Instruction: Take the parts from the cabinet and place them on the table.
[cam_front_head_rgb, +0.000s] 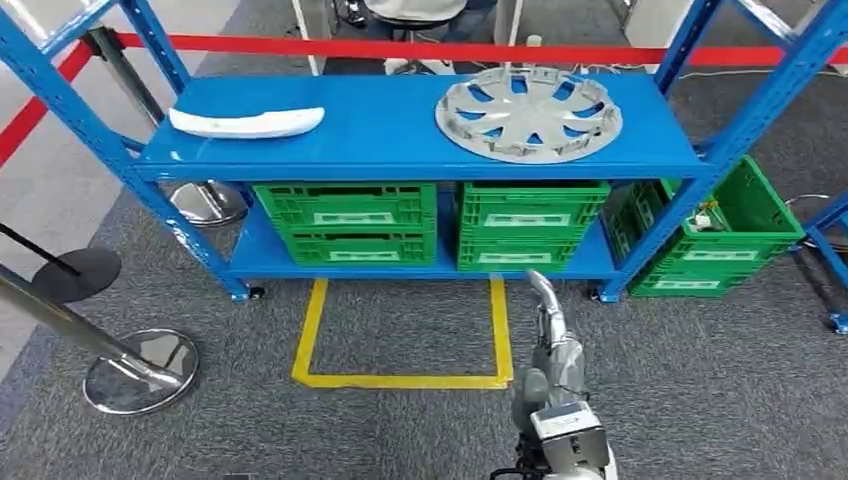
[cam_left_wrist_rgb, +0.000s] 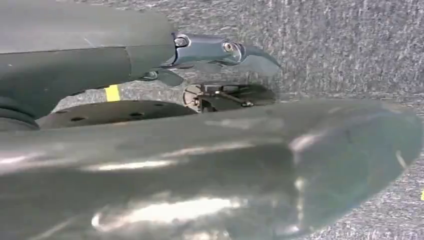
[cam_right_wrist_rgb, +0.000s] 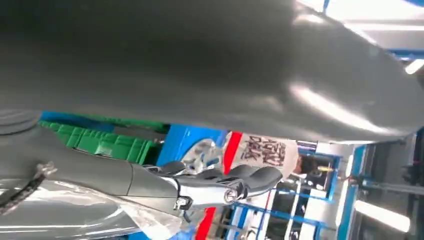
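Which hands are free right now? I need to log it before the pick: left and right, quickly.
Left hand: holding nothing, fingers extended over the carpet.
Right hand: holding nothing, fingers stretched toward the shelf.

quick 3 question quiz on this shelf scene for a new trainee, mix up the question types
1. True or false: the grey wheel cover lies on the top shelf of the blue rack.
2. Multiple choice: the white curved part sits where on that shelf? A) at its left end B) leaning on the wheel cover C) inside a green crate
3. Short answer: what does the right hand hold?

Key:
1. True.
2. A.
3. Nothing; it is raised in front of the green crates on the lower shelf, fingers extended, touching no part.
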